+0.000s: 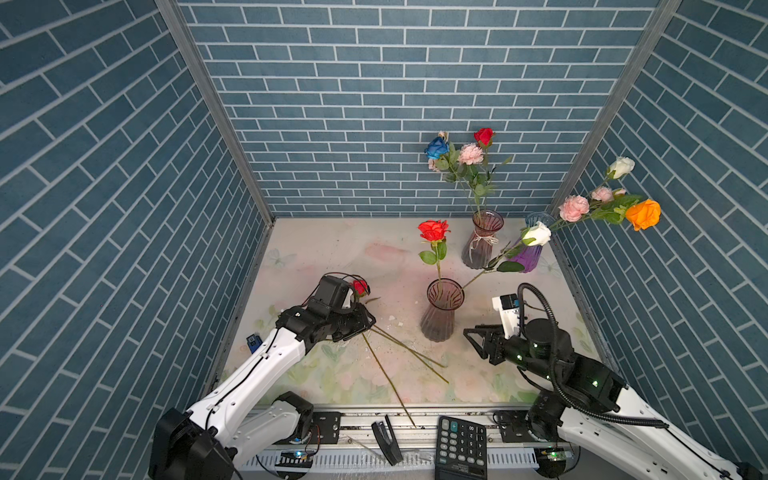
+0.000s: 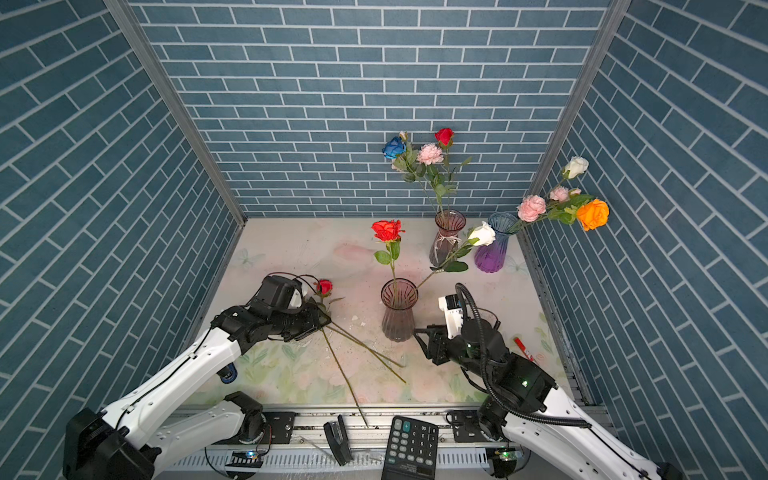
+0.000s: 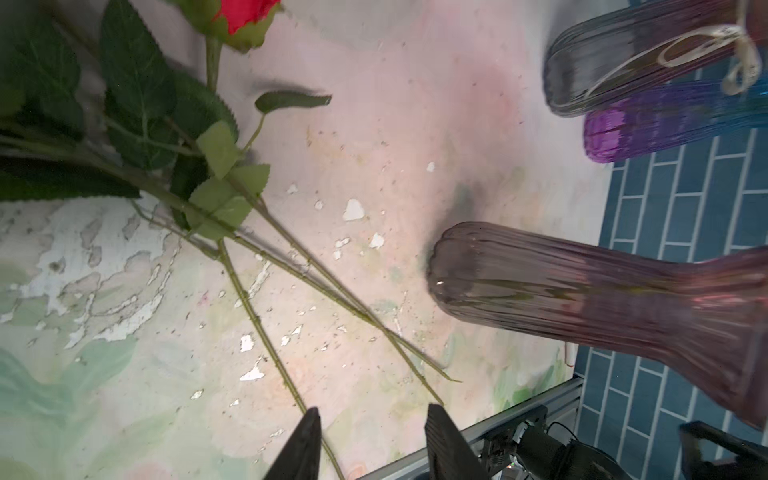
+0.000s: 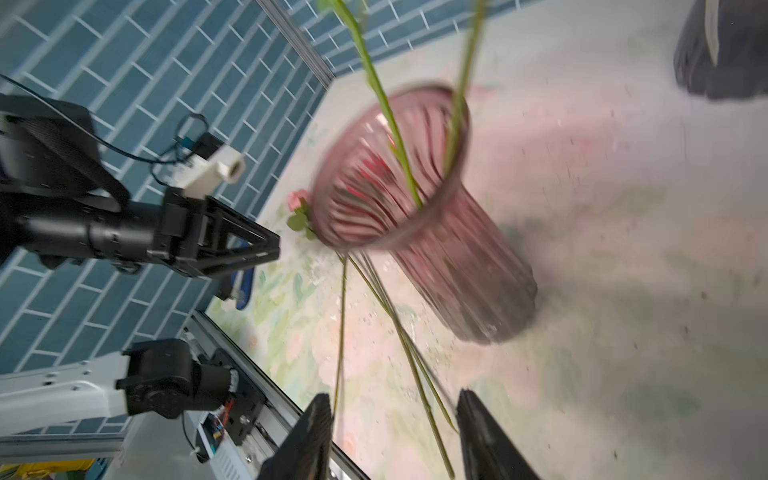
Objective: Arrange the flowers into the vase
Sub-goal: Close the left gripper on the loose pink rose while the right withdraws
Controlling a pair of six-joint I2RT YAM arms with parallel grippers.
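Three crossed stems (image 1: 399, 353) at eight o'clock from the near vase (image 1: 442, 309) may lift together if the half-open left gripper (image 3: 372, 409) closes there; the right gripper (image 4: 395, 392), also half-open, holds nothing.

Blue brick-patterned walls (image 1: 374, 104) enclose three sides, joined by metal corner posts (image 1: 216, 108); the pastel floral worktop (image 1: 332, 257) shows chipped patches.

The left arm (image 1: 266, 361) is folded sharply at the elbow, and the left gripper (image 1: 365, 323) is held to the left of the front vase (image 1: 441, 316), well apart from it, with the jaws parted and nothing clamped. The right arm (image 1: 598, 386) is bent at the elbow. The right gripper (image 1: 473, 343) is held just right of that vase's base and pointed toward it, with the jaws spread and empty.
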